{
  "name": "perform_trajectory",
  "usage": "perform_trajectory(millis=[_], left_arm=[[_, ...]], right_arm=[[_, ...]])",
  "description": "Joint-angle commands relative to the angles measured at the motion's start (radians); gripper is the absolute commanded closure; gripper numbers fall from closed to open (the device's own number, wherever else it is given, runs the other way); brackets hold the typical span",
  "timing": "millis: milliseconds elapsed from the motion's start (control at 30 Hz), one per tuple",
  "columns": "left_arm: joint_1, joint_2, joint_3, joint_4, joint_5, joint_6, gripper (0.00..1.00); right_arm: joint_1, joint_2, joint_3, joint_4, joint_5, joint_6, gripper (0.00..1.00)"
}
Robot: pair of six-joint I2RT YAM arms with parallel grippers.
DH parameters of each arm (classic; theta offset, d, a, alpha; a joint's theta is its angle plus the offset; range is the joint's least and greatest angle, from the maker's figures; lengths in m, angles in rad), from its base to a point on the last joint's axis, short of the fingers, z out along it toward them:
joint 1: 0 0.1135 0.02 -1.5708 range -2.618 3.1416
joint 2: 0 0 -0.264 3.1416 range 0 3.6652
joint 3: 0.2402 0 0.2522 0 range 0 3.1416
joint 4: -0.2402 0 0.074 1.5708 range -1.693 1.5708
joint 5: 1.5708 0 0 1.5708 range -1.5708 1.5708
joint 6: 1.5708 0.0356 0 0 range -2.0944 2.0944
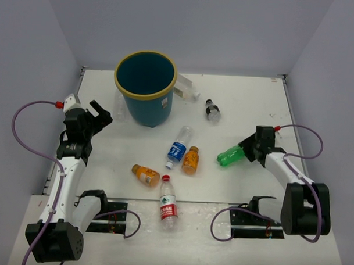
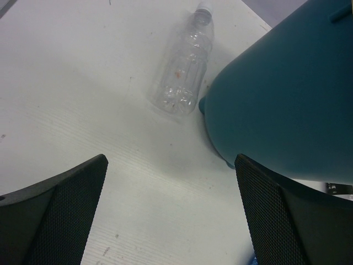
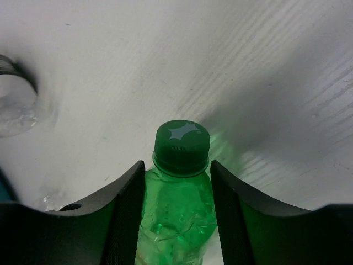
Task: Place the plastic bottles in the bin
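Note:
The teal bin (image 1: 145, 99) with a yellow rim stands at the back left. My right gripper (image 1: 247, 149) is closing on a green bottle (image 1: 229, 156), cap pointing left, with my fingers on both sides of its shoulder (image 3: 177, 215). My left gripper (image 1: 99, 114) is open and empty, left of the bin, with its fingers wide apart (image 2: 171, 215). A plain clear bottle (image 2: 182, 66) lies against the bin's wall (image 2: 287, 94). A blue-labelled bottle (image 1: 177, 147) and two orange bottles (image 1: 190, 160) (image 1: 145, 174) lie mid-table, and a red-labelled bottle (image 1: 168, 205) lies across the table's front edge.
A dark-capped bottle (image 1: 212, 110) lies right of the bin, and another clear bottle (image 1: 187, 89) lies behind the bin's right side. Grey walls enclose the white table on three sides. The arm bases and cables sit at the near edge.

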Motion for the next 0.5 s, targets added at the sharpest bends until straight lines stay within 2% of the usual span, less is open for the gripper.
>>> perform_trajectory(millis=[0, 100, 300, 367, 467], left_arm=[[0.001, 0.004, 0.014, 0.011, -0.018, -0.007, 0.00], [0.002, 0.014, 0.016, 0.013, -0.012, -0.009, 0.00], [0.002, 0.013, 0.025, 0.007, -0.015, -0.005, 0.00], [0.002, 0.003, 0.023, 0.006, -0.017, -0.004, 0.00], [0.001, -0.005, 0.021, 0.005, -0.019, -0.004, 0.00]], right_arm=[[0.006, -0.153, 0.105, 0.035, -0.024, -0.113, 0.88], [0.011, -0.231, 0.189, 0.014, -0.060, -0.161, 1.00], [0.049, -0.304, 0.330, 0.038, -0.131, -0.241, 1.00], [0.081, -0.295, 0.406, 0.025, -0.103, -0.291, 1.00], [0.102, -0.277, 0.433, -0.030, -0.065, -0.310, 1.00]])
